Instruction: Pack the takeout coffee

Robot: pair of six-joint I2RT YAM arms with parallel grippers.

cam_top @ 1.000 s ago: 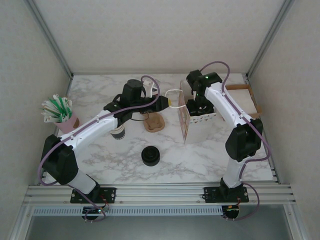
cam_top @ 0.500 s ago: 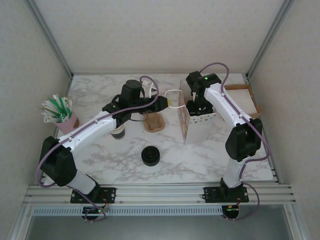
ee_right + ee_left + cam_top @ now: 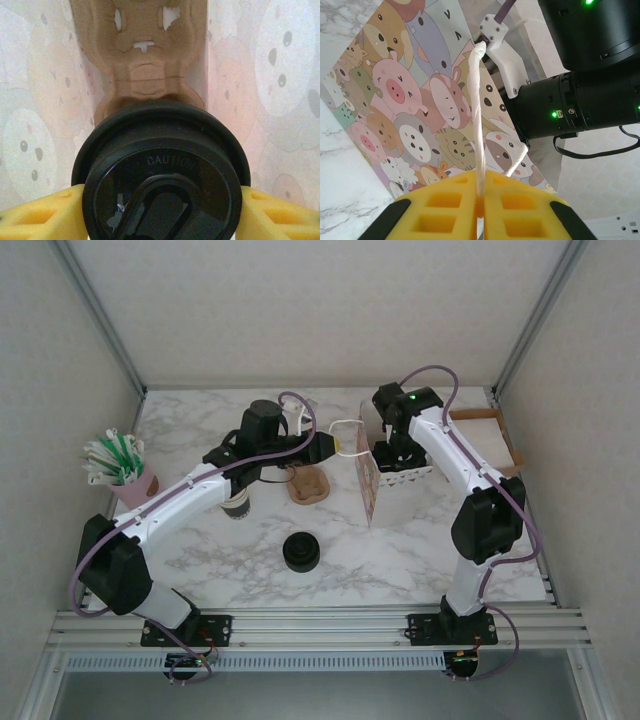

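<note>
Over on the right half of the table [image 3: 400, 560], got the takeout coffee [image 3: 162, 160] pinched in the right end effector [image 3: 160, 215], down inside the cartoon-animal bag [image 3: 415, 115] with a cardboard carrier [image 3: 145, 55] past it. Also got the bag's white rope handle [image 3: 478, 100] squeezed tight in the left end effector [image 3: 481, 200].

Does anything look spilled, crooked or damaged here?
Nothing stands out. The takeout coffee, lid seated, is held between the right gripper's jaws inside the cartoon-animal gift bag; the left gripper pinches the bag's white cord handle. No spill shows on the table.
</note>
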